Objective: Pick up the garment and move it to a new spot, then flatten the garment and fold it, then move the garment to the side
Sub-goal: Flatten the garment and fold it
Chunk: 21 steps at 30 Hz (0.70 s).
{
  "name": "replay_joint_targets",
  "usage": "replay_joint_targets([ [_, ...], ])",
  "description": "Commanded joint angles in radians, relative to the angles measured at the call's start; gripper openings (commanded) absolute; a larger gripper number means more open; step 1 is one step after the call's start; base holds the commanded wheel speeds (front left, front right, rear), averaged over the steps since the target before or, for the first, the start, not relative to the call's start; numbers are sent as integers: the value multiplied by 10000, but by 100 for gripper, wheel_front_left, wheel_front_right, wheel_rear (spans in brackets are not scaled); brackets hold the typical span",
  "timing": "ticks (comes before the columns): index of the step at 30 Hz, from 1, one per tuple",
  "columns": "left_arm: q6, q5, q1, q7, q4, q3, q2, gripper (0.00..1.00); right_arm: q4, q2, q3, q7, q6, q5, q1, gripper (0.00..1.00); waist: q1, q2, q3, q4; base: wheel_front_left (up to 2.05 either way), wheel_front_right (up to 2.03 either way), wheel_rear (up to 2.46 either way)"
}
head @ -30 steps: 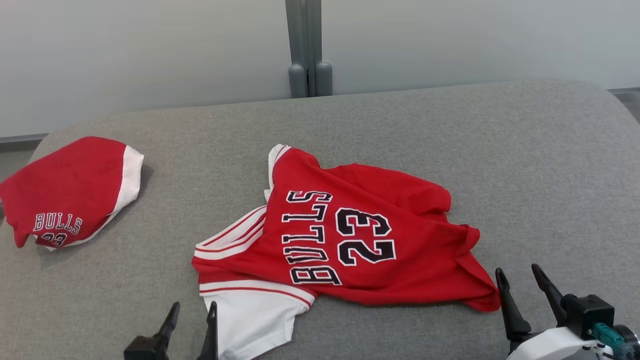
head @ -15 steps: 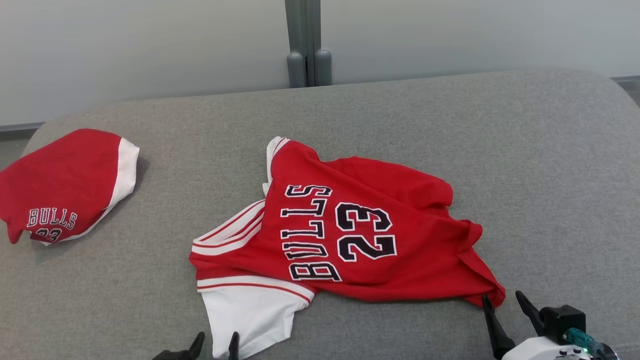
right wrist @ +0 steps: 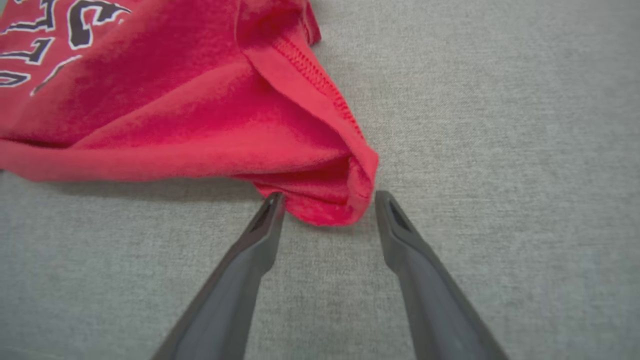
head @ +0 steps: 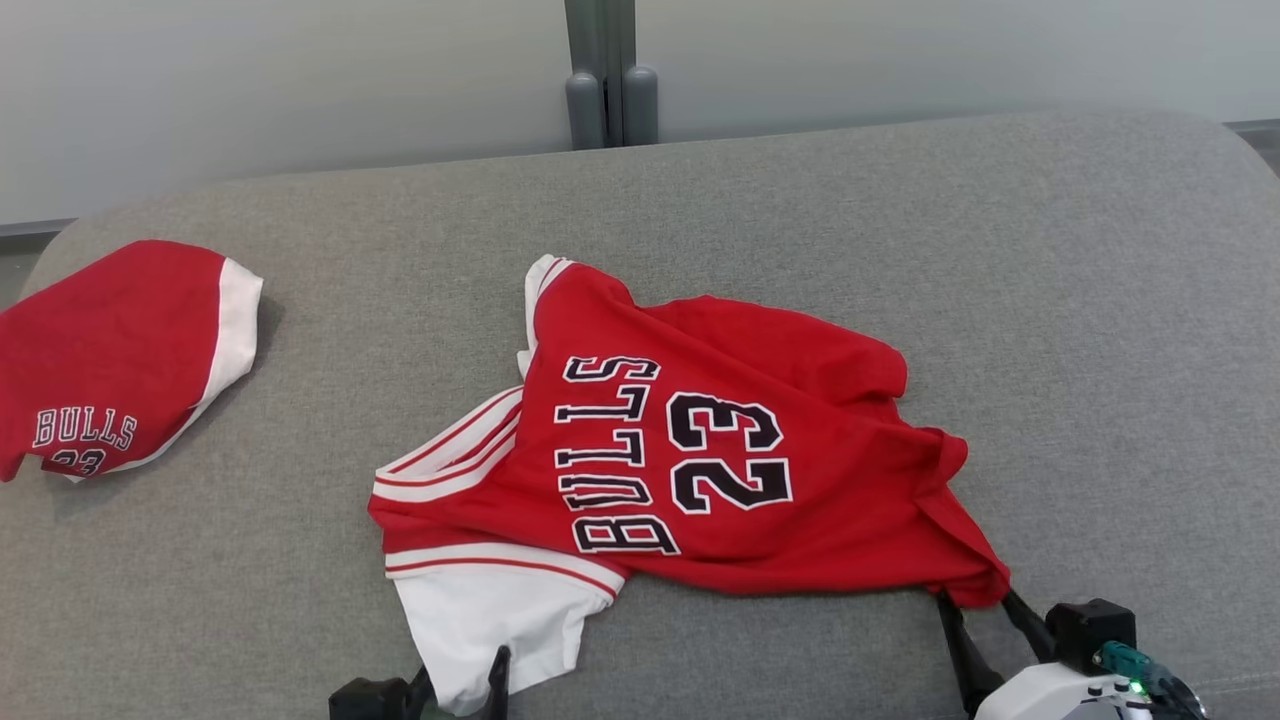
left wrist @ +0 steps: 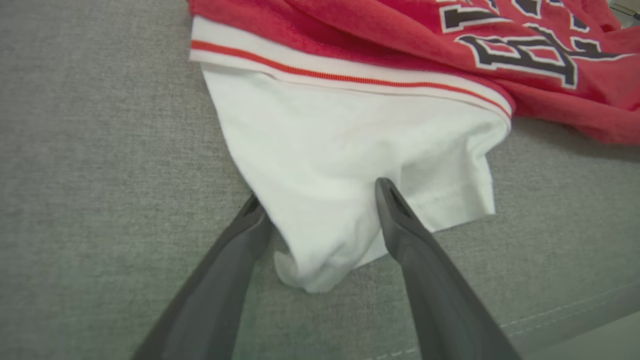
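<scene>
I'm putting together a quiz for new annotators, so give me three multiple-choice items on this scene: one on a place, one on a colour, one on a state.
1. In the head view, where does the second red garment lie from the jersey?
A. To its right
B. To its left
C. On top of it

2. What colour is the sleeve between the fingers of the left gripper?
A. Red
B. Grey
C. White

3. How does the right gripper stand?
A. Open, fingers either side of the jersey's red corner
B. Shut on the corner
C. Holding the jersey in the air

Answers:
1 B: it lies apart at the left edge of the head view.
2 C: the left wrist view shows white cloth between the fingers.
3 A: the right wrist view shows a wide gap with the corner between the tips.
</scene>
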Motion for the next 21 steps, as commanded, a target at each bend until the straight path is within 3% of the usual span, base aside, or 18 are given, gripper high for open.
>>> replay_joint_targets([
  [1,-30,-212,-187,11,103,-102,10,48,210,-56,112,-31,-16,62,-159,26,0,0,49,-17,0,0,0],
  [2,-31,-297,-251,12,141,-155,9,37,322,-93,156,-31,-16,133,-258,22,0,0,77,-12,0,0,0],
  [3,-31,-382,-299,12,183,-203,9,14,354,-95,195,-31,-16,208,-343,18,0,0,102,-10,0,0,0],
  [4,-31,-487,-358,12,229,-266,9,0,369,-97,252,-31,-16,282,-418,0,0,0,134,-10,0,0,0],
  [13,-31,-1262,-592,8,-366,-273,15,0,76,-410,1347,-31,-16,586,-554,0,0,0,297,-18,0,0,0],
  [21,-31,-1594,-445,5,-2155,108,173,0,-1943,-1135,2336,-31,-16,1125,-80,0,0,0,305,-83,0,0,0],
])
